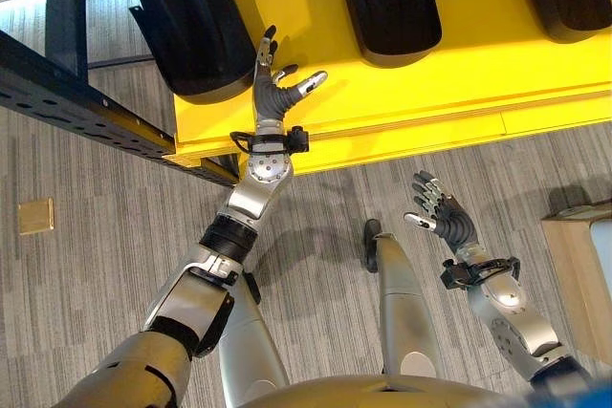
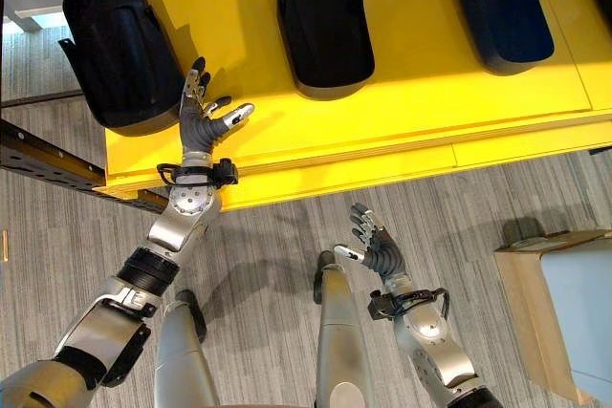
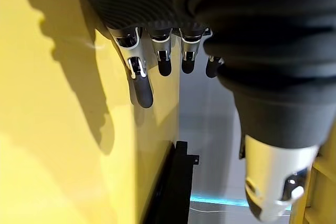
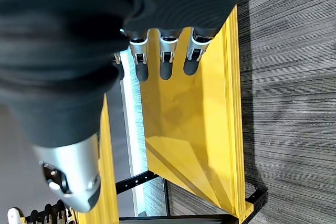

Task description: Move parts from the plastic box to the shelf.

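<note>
Three black parts (image 2: 323, 18) (a fourth at the edge), one yellow shelf (image 2: 402, 131), one cardboard box (image 2: 555, 312)

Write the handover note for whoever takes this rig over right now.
Left hand: open, holding nothing, over the front of the yellow shelf beside the leftmost black part.
Right hand: open, holding nothing, over the floor short of the shelf.
Done: several black parts sit in a row on the shelf, among them a second part and a third part.
Left: go back to the box for the next part; how many remain cannot be told.
</note>
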You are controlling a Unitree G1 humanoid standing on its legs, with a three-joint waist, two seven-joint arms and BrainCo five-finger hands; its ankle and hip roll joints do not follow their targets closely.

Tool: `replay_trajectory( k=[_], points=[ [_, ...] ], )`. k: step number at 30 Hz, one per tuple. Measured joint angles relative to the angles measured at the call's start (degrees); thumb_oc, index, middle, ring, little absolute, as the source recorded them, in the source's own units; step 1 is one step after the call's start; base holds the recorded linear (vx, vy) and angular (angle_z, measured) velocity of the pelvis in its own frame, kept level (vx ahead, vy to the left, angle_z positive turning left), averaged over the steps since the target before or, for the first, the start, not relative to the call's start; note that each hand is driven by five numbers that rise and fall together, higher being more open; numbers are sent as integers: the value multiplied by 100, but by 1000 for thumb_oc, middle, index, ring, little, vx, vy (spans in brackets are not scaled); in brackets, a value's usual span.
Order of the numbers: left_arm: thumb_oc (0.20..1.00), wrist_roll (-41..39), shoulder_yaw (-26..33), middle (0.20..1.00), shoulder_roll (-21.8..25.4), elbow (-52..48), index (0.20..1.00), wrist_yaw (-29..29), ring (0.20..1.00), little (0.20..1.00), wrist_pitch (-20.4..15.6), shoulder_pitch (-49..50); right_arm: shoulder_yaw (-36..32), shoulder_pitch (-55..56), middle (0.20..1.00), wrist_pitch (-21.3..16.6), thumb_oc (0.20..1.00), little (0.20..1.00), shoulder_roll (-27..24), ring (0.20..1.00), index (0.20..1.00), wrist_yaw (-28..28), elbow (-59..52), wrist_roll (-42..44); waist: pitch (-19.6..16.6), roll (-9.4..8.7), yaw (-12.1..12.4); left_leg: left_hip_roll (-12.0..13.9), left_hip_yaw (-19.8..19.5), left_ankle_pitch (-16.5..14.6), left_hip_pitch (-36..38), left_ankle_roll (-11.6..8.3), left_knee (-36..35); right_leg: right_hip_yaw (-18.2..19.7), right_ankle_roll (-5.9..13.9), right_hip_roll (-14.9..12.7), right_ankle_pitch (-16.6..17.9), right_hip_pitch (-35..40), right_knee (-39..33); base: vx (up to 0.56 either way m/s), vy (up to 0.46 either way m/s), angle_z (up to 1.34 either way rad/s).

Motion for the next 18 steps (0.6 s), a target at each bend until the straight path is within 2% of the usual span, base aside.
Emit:
replay_trajectory(
  k=[10,18],
  points=[
    [1000,-5,-62,1000,114,-1136,1000,-285,1000,1000,66,238,-39,-1,1000,-2,1000,1000,0,1000,1000,1,-8,0,131,-5,79,-6,-9,12,7,-2,-10,-11,-5,-9,-7,7,25,0,0,0],
    [1000,-140,-380,1000,-20,-2222,1000,-657,1000,1000,-126,101,-52,1,1000,-50,1000,1000,0,1000,1000,-7,-16,-1,155,-9,76,-16,-7,26,78,-4,-45,-10,-12,-14,-22,44,45,0,0,0]
  ],
)
